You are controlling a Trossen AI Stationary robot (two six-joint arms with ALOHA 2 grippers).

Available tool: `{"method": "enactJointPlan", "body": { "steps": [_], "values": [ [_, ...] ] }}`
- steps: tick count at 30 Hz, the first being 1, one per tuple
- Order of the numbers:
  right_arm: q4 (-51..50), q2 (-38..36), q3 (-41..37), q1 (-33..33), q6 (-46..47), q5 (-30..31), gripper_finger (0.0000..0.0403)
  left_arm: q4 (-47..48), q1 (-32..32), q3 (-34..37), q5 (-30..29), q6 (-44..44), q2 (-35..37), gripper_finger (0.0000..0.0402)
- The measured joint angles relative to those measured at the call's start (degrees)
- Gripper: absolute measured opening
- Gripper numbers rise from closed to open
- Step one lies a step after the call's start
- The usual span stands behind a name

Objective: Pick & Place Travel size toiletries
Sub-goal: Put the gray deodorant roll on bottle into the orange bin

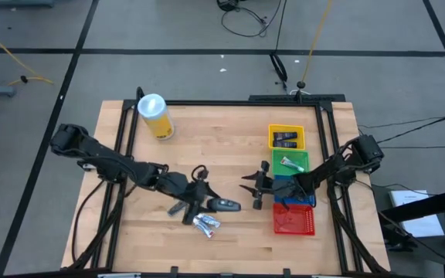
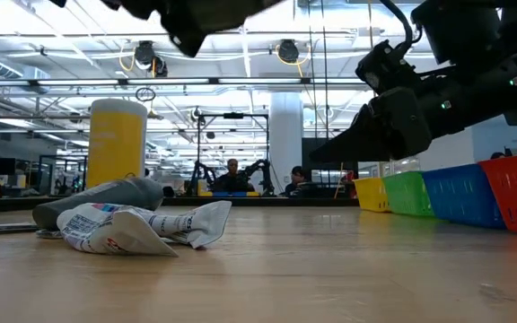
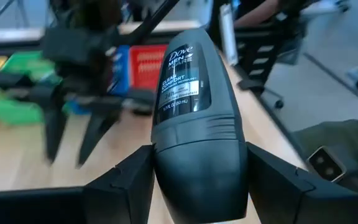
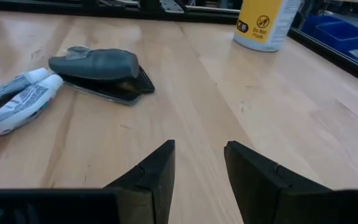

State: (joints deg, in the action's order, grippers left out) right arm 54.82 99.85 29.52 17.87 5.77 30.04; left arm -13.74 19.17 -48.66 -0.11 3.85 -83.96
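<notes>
Above the counter (image 1: 230, 147), near the front middle: left gripper (image 1: 207, 202) holds a dark deodorant (image 3: 191, 106), one jaw on each flank of the bottle; label faces the wrist camera. The high view shows a dark item (image 1: 227, 205) at the jaw tips, well clear of the wood.

Just in front of it, two white tubes (image 1: 206, 224) lie side by side, crumpled, flat on the wood. In the right wrist view a grey pack (image 4: 98, 65) lies on a flat black one, just beside the tubes (image 4: 17, 99).

Right gripper (image 1: 255, 189) hovers near the trays, pointing toward the left gripper; jaws spread with a narrow gap, nothing between them (image 4: 197, 168).

Four trays in a row along the right side: yellow (image 1: 286, 128) holding two dark items (image 1: 286, 140), green (image 1: 306, 160) holding a white-green tube (image 1: 290, 163), blue (image 1: 297, 202) mostly under the right arm, red (image 1: 293, 229).

Yellow canister (image 1: 156, 117) with white lid stands at the far left, well apart from the rest.
</notes>
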Motion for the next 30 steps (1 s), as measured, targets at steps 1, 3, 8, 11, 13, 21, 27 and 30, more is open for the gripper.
{"method": "enactJointPlan", "body": {
  "steps": [1, 3, 8, 11, 13, 21, 27, 30],
  "values": [
    [-0.1, 0.0, 0.0, -0.2, 0.4, 0.0, 0.0132, -1.0, 0.1, -0.5, 0.5, -0.4, -0.6, 0.0206],
    [-0.3, 0.0, 0.0, -0.6, 0.9, 0.0, 0.0132, -2.4, 0.3, -1.7, 0.6, -1.5, -1.9, 0.0198],
    [-0.3, 0.0, 0.0, -1.4, 1.0, 0.0, 0.0132, -3.0, 1.2, -6.3, 0.6, -5.0, -5.8, 0.0197],
    [-0.2, 0.0, 0.0, -1.4, 0.8, 0.0, 0.0132, -2.4, 2.2, -9.9, 0.7, -7.2, -8.6, 0.0208],
    [-0.3, 0.0, 0.0, -1.4, 0.8, -0.1, 0.0132, -2.3, 2.9, -12.2, 0.7, -8.4, -10.5, 0.0209],
    [-0.5, 0.0, 0.0, -1.4, 0.4, 0.0, 0.0132, -1.3, 4.1, -20.6, 5.6, -10.0, -17.1, 0.0198],
    [-0.4, -3.1, 0.0, -0.5, -4.4, 1.4, 0.0132, -0.9, 4.1, -22.6, 7.4, -9.0, -21.2, 0.0214],
    [-0.8, -8.3, -0.6, 0.6, -7.8, 6.0, 0.0132, -0.7, 4.1, -22.6, 7.6, -7.3, -21.4, 0.021]
  ]
}}
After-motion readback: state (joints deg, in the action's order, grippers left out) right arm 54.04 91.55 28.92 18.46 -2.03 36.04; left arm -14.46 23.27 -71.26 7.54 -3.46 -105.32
